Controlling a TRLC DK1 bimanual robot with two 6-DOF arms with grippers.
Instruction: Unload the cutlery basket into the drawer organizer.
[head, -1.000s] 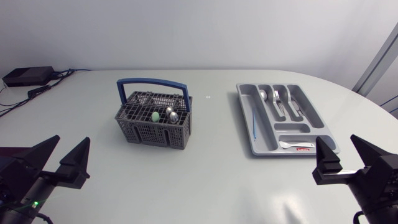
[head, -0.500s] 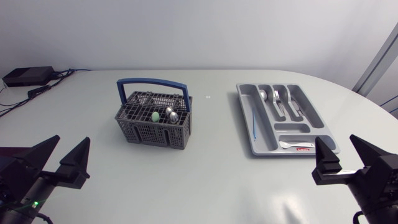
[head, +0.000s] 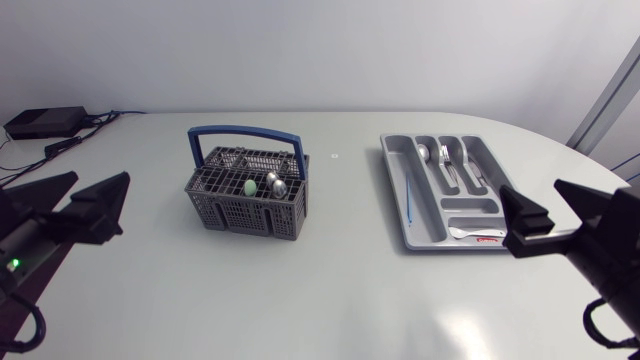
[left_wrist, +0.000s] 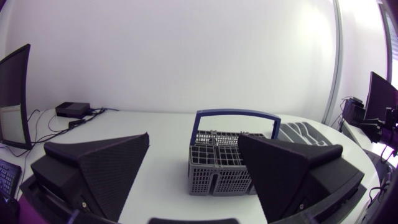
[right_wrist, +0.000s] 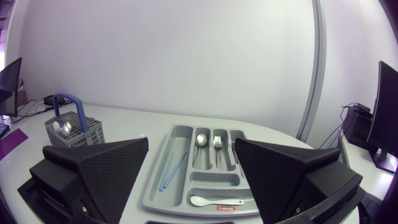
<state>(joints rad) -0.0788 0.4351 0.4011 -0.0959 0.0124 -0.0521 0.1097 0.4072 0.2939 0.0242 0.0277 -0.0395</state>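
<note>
The grey cutlery basket (head: 248, 190) with a blue handle stands left of the table's middle; two spoons (head: 273, 183) and a green-tipped piece (head: 249, 187) stick up in it. The grey drawer organizer (head: 468, 204) lies to the right, holding a spoon (head: 425, 153), forks (head: 450, 160), a thin blue stick (head: 408, 195) and a white spoon (head: 475, 233). My left gripper (head: 78, 195) stands open well left of the basket (left_wrist: 227, 165), which lies ahead of its fingers (left_wrist: 194, 140). My right gripper (head: 555, 212) is open beside the organizer's near right corner, with the organizer (right_wrist: 211, 178) ahead of it (right_wrist: 191, 143).
A black box with cables (head: 45, 122) sits at the table's back left corner. A small round mark (head: 335, 155) lies between basket and organizer. The basket (right_wrist: 68, 127) shows far off beside the right gripper's view of the organizer.
Both grippers have risen and moved toward the table's back, still open. The basket and organizer have not moved.
</note>
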